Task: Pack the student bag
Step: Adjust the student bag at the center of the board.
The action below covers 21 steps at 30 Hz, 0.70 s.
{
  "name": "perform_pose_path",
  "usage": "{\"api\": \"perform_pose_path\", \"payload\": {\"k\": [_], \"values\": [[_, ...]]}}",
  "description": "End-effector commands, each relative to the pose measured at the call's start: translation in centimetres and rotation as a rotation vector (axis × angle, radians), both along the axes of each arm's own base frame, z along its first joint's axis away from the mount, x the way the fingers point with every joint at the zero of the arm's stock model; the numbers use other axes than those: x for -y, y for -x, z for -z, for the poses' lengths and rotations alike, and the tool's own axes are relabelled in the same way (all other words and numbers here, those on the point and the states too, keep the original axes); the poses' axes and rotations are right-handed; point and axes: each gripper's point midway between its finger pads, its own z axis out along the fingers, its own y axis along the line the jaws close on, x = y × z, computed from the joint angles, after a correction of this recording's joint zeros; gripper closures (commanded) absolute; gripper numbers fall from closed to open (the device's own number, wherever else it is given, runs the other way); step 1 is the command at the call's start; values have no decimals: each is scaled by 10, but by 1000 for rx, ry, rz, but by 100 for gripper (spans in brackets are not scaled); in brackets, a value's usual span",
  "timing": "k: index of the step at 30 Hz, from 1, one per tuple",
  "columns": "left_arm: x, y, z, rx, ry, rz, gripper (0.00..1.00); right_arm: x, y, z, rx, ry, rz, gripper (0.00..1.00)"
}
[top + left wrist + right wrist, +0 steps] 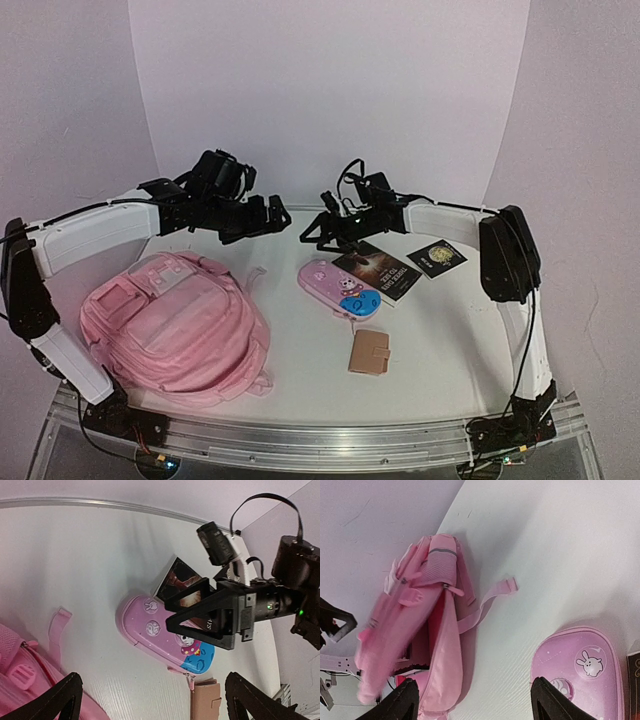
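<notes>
Your left tool point(275, 218) and right tool point(312, 222) both gape empty. The student bag point(175, 325) lies leftward and nearer you, closest to the left tool.

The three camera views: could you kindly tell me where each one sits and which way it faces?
Top external: above and behind the bases, looking down at the student bag and pink case; both arms show, with the left gripper and right gripper far out.
Left wrist: on the left arm, facing the right gripper and pink case; its own open fingertips frame the bottom.
Right wrist: on the right arm, facing the student bag; its own fingertips at the bottom.
Shared: both wrist views show the pink case and student bag.
</notes>
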Motion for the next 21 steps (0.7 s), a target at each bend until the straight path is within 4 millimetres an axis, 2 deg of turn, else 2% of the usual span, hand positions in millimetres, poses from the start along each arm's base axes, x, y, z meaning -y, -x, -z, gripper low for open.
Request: {"api": "perform_pose_path", "payload": {"k": [1, 4, 7, 10, 12, 16, 21], "values": [[-3, 6, -57, 118, 76, 11, 0, -14, 2, -18, 26, -37, -11, 23], [-20, 12, -45, 74, 15, -38, 0, -15, 16, -9, 3, -22, -38, 24], [-34, 25, -12, -33, -80, -61, 0, -1, 29, -9, 22, 2, -53, 24], [-64, 52, 22, -133, -158, -168, 0, 2, 42, -18, 36, -3, -81, 24], [-89, 75, 38, -192, -120, -284, 0, -7, 48, -22, 30, -18, -107, 23], [-137, 117, 47, -227, 11, -509, 0, -38, 59, -15, 15, -29, -155, 22], [-179, 144, 65, -265, 1, -692, 0, -80, 89, 3, -12, -27, -234, 21]]}}
